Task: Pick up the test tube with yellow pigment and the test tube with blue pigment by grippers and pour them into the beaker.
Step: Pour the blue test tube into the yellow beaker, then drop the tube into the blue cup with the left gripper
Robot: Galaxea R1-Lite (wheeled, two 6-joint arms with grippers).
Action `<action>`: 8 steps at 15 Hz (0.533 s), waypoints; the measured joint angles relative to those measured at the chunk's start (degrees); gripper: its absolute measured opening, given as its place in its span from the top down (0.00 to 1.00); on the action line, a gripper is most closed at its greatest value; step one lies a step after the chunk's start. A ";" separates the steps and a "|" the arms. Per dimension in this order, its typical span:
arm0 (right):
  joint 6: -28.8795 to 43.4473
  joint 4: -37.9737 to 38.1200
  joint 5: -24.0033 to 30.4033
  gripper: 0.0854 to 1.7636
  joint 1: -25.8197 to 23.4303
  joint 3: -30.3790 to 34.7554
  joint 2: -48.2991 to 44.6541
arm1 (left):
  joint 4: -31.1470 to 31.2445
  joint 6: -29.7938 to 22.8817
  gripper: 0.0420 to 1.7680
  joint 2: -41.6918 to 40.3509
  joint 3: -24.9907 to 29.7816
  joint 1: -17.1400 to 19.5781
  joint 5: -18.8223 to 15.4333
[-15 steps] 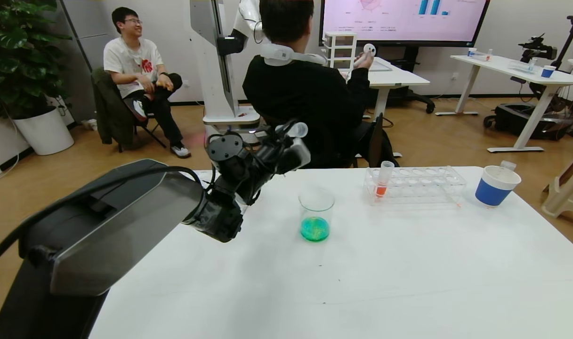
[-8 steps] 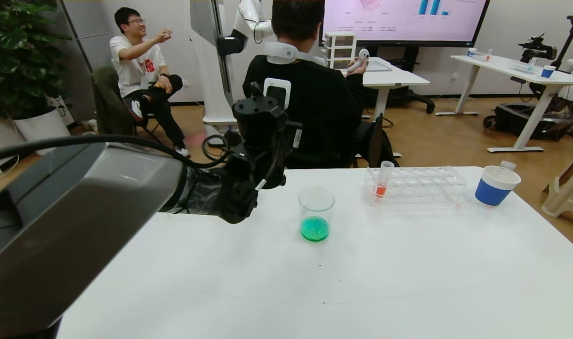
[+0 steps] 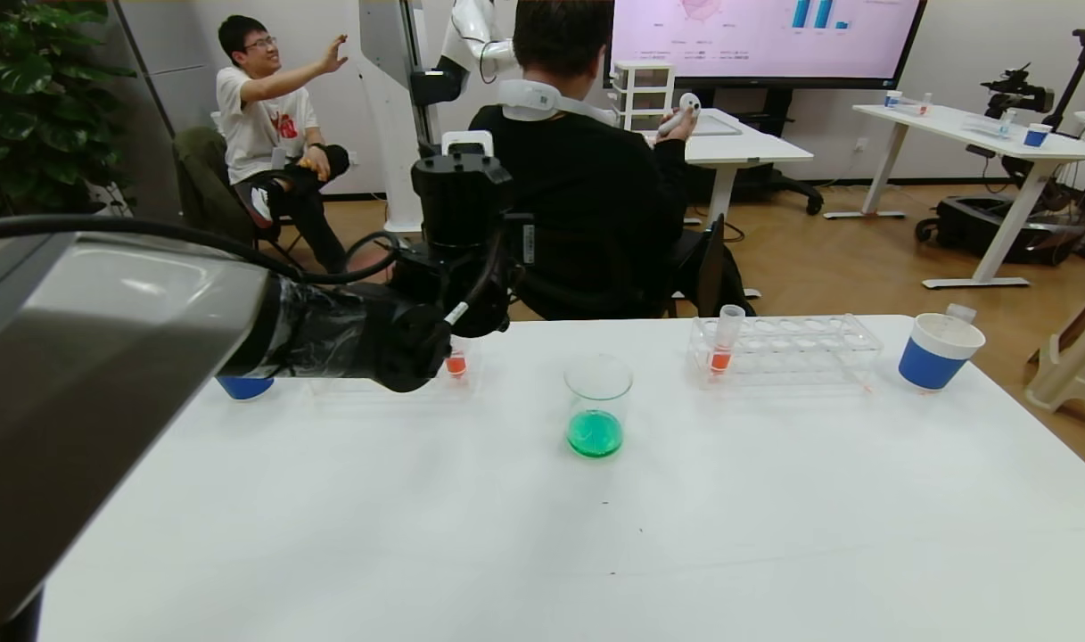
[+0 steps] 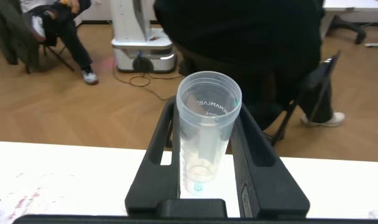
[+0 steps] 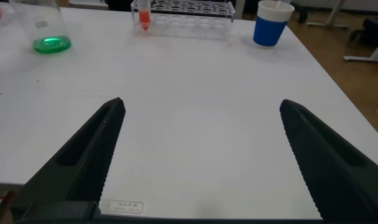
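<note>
My left gripper [image 4: 207, 111] is shut on the test tube with blue pigment [image 4: 204, 146]. The tube stands upright, nearly empty, with only a blue drop in its tip. In the head view the left arm's wrist [image 3: 460, 201] hangs over the table's far left edge, above a clear rack. The beaker [image 3: 598, 406] stands mid-table with green liquid in its bottom, to the right of that arm. My right gripper [image 5: 201, 104] is open over bare table near the front, with nothing between its fingers. The test tube with yellow pigment stands in the cup at far right.
A tube of orange-red liquid [image 3: 456, 364] sits in the left rack under the arm. The right rack [image 3: 801, 349] holds another [image 3: 725, 343]. Blue cups stand at far right [image 3: 939, 349] and far left [image 3: 243, 387]. People sit beyond the far edge.
My left arm has swung left, away from above the beaker, and turned the tube from tilted to upright. The liquid in the beaker has gone from swirled blue-green to even green.
</note>
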 joint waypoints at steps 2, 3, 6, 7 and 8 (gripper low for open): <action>0.00 0.00 0.00 0.02 -0.02 0.00 0.00 | -1.01 0.05 0.74 -1.71 4.68 3.62 -0.80; 0.00 0.00 0.00 0.02 0.00 0.00 0.00 | -2.54 0.07 0.74 -2.83 7.50 6.01 -1.93; 0.00 0.02 0.00 0.02 0.00 0.00 0.00 | -7.94 0.13 0.74 -6.67 17.03 15.65 -9.42; 0.00 0.02 -0.02 0.02 0.00 0.00 0.00 | -9.46 0.10 0.74 -7.88 19.68 19.03 -12.07; 0.00 0.00 0.00 0.02 0.00 0.00 0.00 | -10.56 0.10 0.74 -9.03 21.99 22.27 -14.47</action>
